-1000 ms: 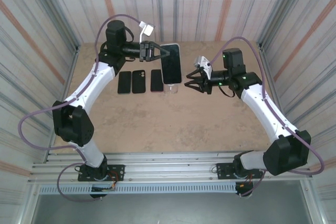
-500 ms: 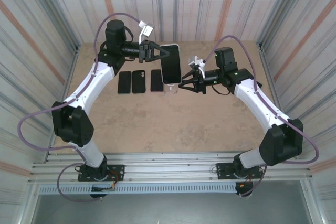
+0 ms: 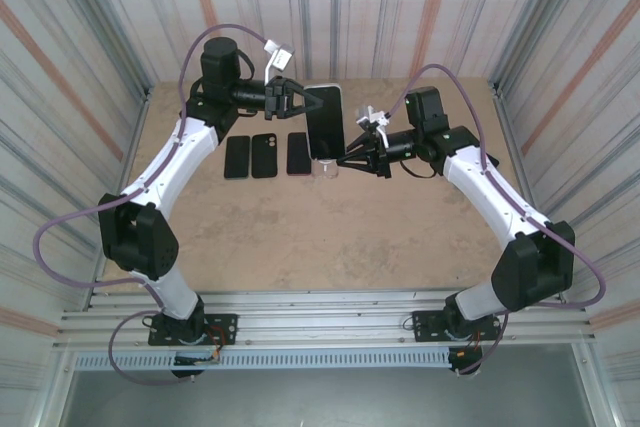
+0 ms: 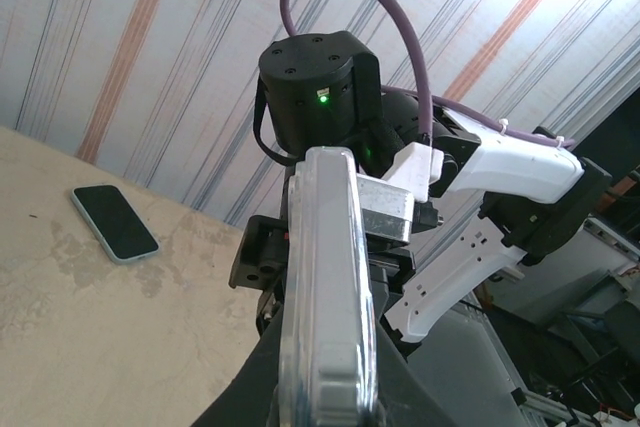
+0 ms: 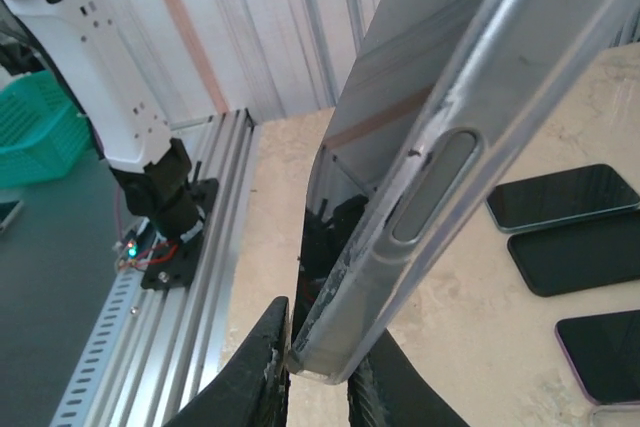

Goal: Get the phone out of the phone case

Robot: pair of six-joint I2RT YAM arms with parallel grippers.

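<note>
Right wrist view: the right gripper (image 5: 320, 372) pinches the bottom corner of the clear phone case (image 5: 440, 167) between its two fingers, and the case's edge rises up and away from them. The phone (image 3: 325, 125) sits inside the case, held upright above the table (image 3: 330, 247). Opposite, at the case's upper edge, the left gripper (image 3: 308, 99) is clenched on the same cased phone. Below the left gripper, two dark phones (image 3: 265, 155) and, between them, an empty black phone case lie flat in a row on the table.
</note>
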